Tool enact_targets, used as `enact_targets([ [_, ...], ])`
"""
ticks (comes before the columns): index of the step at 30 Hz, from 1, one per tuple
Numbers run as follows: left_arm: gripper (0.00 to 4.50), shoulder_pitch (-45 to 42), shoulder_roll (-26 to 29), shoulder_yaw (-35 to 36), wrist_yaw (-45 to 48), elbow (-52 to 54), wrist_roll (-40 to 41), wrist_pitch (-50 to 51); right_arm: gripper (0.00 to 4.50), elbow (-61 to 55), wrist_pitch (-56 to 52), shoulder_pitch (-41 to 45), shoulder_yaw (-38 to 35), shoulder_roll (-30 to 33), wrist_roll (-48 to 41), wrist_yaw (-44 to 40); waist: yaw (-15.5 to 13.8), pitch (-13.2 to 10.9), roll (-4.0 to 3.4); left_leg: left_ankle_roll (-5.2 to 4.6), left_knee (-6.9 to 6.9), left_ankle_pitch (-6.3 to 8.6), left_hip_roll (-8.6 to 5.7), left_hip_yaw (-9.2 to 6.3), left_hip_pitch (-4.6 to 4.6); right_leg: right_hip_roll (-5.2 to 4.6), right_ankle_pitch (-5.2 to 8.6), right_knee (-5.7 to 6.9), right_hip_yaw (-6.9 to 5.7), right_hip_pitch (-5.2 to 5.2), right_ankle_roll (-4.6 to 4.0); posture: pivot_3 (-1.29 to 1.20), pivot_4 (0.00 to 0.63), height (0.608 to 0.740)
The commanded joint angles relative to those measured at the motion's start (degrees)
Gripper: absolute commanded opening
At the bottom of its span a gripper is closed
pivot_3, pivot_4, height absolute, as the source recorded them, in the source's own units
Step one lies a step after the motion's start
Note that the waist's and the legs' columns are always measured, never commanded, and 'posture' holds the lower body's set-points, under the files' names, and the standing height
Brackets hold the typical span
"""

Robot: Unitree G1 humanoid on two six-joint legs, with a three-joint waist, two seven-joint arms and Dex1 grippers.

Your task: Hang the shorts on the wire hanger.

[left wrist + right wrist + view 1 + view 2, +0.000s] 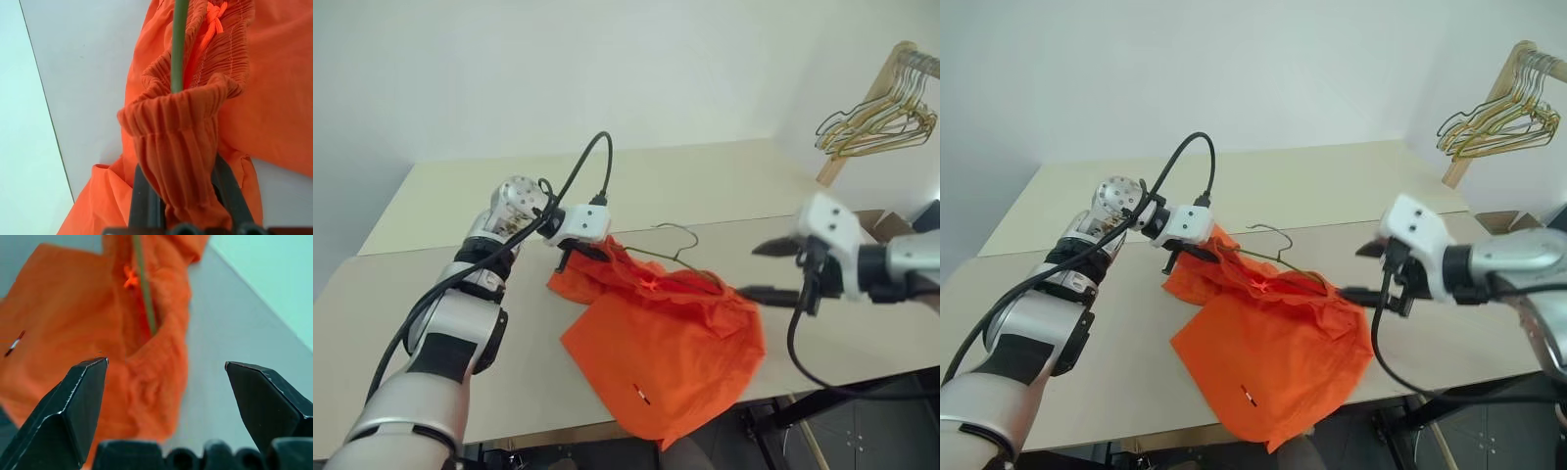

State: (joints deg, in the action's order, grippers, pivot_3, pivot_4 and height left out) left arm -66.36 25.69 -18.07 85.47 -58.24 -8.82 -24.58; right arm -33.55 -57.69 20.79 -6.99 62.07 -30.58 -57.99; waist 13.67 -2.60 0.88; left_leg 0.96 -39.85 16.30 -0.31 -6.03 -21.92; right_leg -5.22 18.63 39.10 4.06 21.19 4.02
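We note bright orange shorts (671,343), grey-green wire hanger (680,238), beige table (705,186), gold and grey hangers (881,122).

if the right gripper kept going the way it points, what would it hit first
Probably the shorts. The right gripper is open with nothing in it, and the bunched orange fabric with the hanger wire running through it lies straight ahead between the fingers. Depth is unclear; the table sits just beside.
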Motion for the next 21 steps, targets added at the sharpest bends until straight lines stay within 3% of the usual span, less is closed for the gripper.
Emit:
enact_targets([
  [1,0.0,-1.86,0.36,1.87,-0.59,0.49,1.47,0.59,4.45,-1.37,0.09,1.21,2.31,-0.53,1.46,3.96,-0.06,0.01,-0.01,0.0,0.0,0.0,0.0,0.0,0.04,0.0,0.0,0.0,0.0,-0.05,0.0,-0.2,0.0,0.74],
  [11,0.0,-1.6,0.91,2.16,0.14,1.42,1.53,0.73,4.45,6.89,4.71,6.51,19.83,-2.53,12.91,7.88,-0.37,0.02,-0.02,-0.01,0.0,-0.01,-0.02,-0.03,0.0,-0.01,0.01,-0.09,-0.07,-0.06,0.01,-0.18,0.0,0.74],
  [16,0.0,-1.34,1.14,2.33,0.36,1.93,1.66,0.92,4.45,12.08,5.6,10.72,23.52,-5.36,15.63,6.94,-0.46,0.02,-0.02,0.0,0.01,-0.02,-0.03,-0.03,0.04,-0.01,0.01,-0.05,-0.06,-0.06,0.01,-0.16,0.0,0.74],
  [19,0.0,-1.0,1.44,2.41,0.79,2.39,1.87,0.94,3.84,14.06,5.96,12.34,24.01,-6.31,16.05,6.01,-0.51,0.02,-0.02,0.0,0.01,-0.02,-0.04,-0.05,0.02,-0.01,0.01,-0.07,-0.08,-0.05,0.01,-0.16,0.0,0.74],
  [21,0.0,-0.93,1.56,2.51,0.91,2.45,1.95,0.99,3.16,14.98,6.22,12.86,24.25,-6.61,16.59,5.34,-0.6,0.02,-0.02,0.0,0.0,-0.02,-0.04,-0.05,0.01,-0.01,0.01,-0.07,-0.08,-0.05,0.01,-0.16,0.0,0.74],
])
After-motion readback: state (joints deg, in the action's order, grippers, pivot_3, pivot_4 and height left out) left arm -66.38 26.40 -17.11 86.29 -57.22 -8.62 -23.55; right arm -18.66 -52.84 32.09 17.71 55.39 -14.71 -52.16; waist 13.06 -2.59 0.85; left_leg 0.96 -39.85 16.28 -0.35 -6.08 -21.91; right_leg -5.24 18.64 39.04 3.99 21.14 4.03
